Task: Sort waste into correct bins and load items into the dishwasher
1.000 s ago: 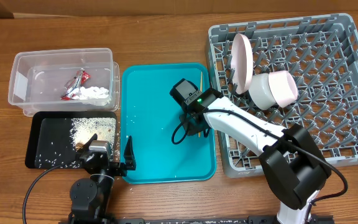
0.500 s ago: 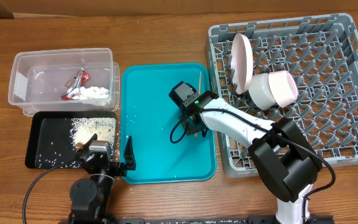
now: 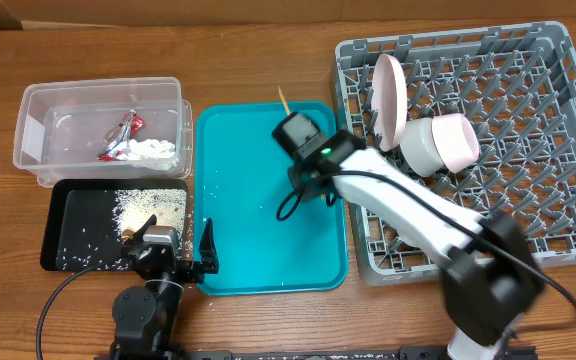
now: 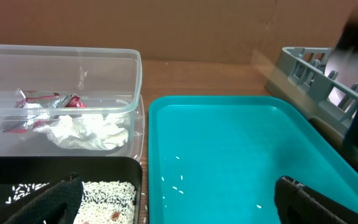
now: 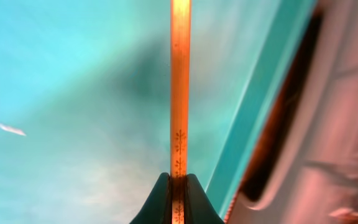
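My right gripper (image 3: 299, 136) is shut on a thin wooden chopstick (image 5: 180, 93) and holds it above the back of the teal tray (image 3: 258, 240); the stick's tip (image 3: 282, 98) pokes past the tray's far edge. The right wrist view shows the jaws (image 5: 179, 186) pinching it. My left gripper (image 4: 178, 183) is open and empty, well above the seam between the black tray (image 3: 78, 215) and the teal tray. The clear tub (image 3: 38, 105) holds the red-and-silver wrapper (image 3: 123, 133) and white tissue (image 3: 150, 152). Rice (image 3: 150, 207) lies in the black tray.
The grey dish rack (image 3: 528, 150) at the right holds a white plate (image 3: 388, 95) on edge and a white-and-pink bowl (image 3: 440, 143) on its side. A few rice grains (image 4: 178, 177) lie on the teal tray.
My right gripper has risen from the teal tray's right edge and swung toward the back with the chopstick in it. The left arm has not moved.
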Robot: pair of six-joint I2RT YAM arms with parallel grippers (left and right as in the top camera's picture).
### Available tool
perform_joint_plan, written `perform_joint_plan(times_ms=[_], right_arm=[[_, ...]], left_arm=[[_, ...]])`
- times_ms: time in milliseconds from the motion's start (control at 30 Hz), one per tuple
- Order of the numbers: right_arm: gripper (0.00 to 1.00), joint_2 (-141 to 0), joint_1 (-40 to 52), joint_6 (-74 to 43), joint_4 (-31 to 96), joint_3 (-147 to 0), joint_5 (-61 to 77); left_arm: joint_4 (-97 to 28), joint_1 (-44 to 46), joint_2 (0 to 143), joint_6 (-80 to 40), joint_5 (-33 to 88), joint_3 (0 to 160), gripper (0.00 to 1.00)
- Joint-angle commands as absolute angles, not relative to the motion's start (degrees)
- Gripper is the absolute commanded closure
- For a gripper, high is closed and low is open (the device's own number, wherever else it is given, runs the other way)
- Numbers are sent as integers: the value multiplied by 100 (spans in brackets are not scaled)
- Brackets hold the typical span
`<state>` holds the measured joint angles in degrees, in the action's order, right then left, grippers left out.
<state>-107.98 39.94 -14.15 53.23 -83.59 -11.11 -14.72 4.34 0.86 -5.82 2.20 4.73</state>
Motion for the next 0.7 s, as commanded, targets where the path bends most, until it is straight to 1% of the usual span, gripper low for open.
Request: perform_joint_plan(times_ms=[0, 167, 367, 567, 600, 667], right_arm=[[96, -9824, 3721, -1468, 5183, -8713, -1638], [96, -9754, 3157, -840, 5253, -8643, -1730], [96, -10173, 2543, -698, 5306, -8246, -1627], [96, -10374, 2473, -698, 5349, -8143, -1540], [90, -10357, 2473, -698, 5349, -8145, -1540], [58, -10357, 2480, -703, 5402, -8147, -1538]], left_arm=[[-1452, 377, 27, -642, 255, 443, 0], [-1452, 377, 27, -642, 255, 443, 0], [-1452, 377, 27, -642, 255, 443, 0], [-1452, 377, 27, -642, 255, 443, 0], [-1452, 377, 27, -642, 255, 443, 0], [-1452, 377, 27, -642, 255, 443, 0]])
